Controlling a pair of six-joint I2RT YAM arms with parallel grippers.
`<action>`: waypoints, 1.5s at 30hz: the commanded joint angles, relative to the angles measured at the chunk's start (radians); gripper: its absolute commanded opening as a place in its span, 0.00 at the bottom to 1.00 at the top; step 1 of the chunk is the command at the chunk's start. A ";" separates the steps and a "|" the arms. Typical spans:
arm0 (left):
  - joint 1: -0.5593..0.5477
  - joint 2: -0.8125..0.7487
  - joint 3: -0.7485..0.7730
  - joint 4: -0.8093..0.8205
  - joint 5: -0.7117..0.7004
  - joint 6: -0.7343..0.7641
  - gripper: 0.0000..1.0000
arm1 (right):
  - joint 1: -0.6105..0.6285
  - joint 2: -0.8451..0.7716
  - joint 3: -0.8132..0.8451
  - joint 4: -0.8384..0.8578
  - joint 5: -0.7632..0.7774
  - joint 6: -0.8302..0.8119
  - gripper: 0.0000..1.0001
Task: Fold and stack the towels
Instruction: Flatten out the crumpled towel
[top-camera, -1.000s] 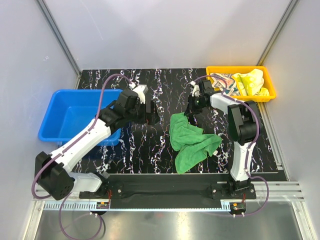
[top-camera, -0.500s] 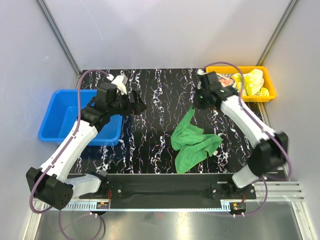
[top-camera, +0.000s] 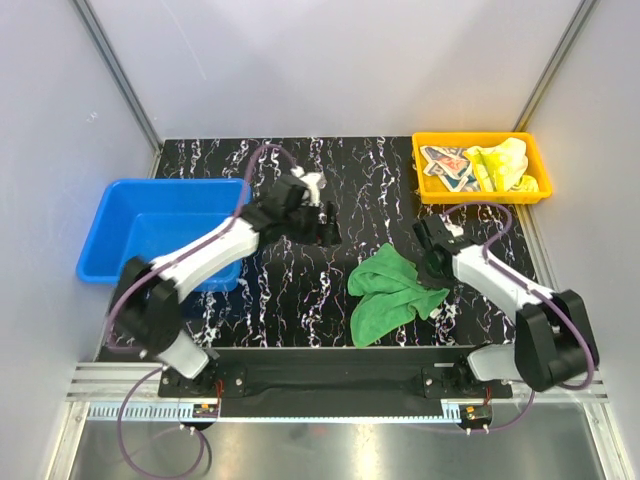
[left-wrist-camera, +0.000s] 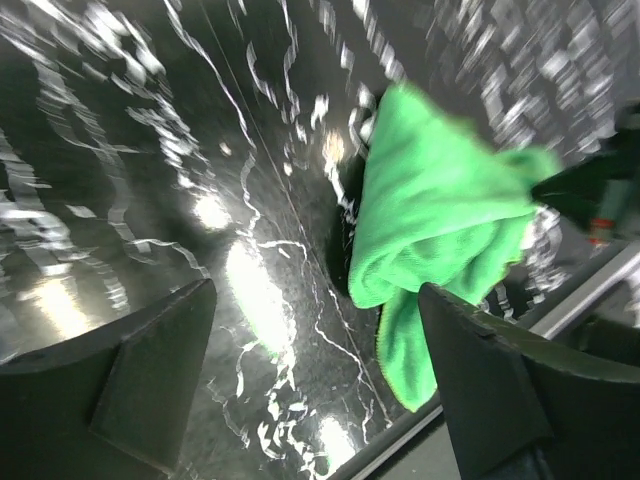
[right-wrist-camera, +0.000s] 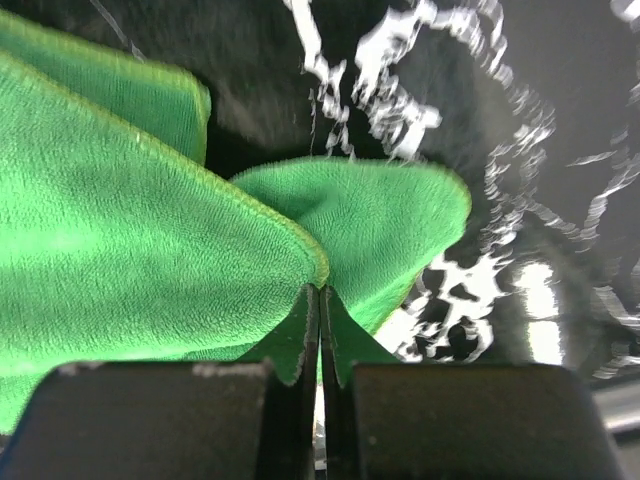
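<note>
right gripper (right-wrist-camera: 318, 300) jaws pressed together, nipping the hemmed edge of the green towel (right-wrist-camera: 130, 250) on its right side. thin pinch, looks like hem only. towel lies crumpled in overlapping folds on the black marbled table (top-camera: 300, 290), centre-right, near the front edge. left gripper (top-camera: 325, 222) jaws wide apart, nothing between them, hovers over bare table up-left of the towel, not touching it. cloth reads as soft, light, limp microfibre: it will sag and bunch, won't hold a shape, may drag a little on the table. best hold is a corner or hem, one per gripper, then pull it flat before folding. yellow towel (top-camera: 500, 165) and cream printed towel (top-camera: 445, 165) sit bunched in the orange bin (top-camera: 480, 197) far right. blue bin (top-camera: 150, 225) at left.
</note>
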 joint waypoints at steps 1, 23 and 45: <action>-0.029 0.133 0.080 0.074 0.056 0.012 0.85 | -0.006 -0.140 -0.106 0.173 -0.065 0.119 0.00; -0.076 0.289 0.303 -0.025 0.042 0.058 0.00 | -0.004 -0.071 0.140 0.363 -0.303 -0.034 0.00; -0.106 -0.088 -0.067 -0.129 -0.048 -0.024 0.68 | -0.004 -0.115 -0.086 0.268 -0.217 -0.080 0.00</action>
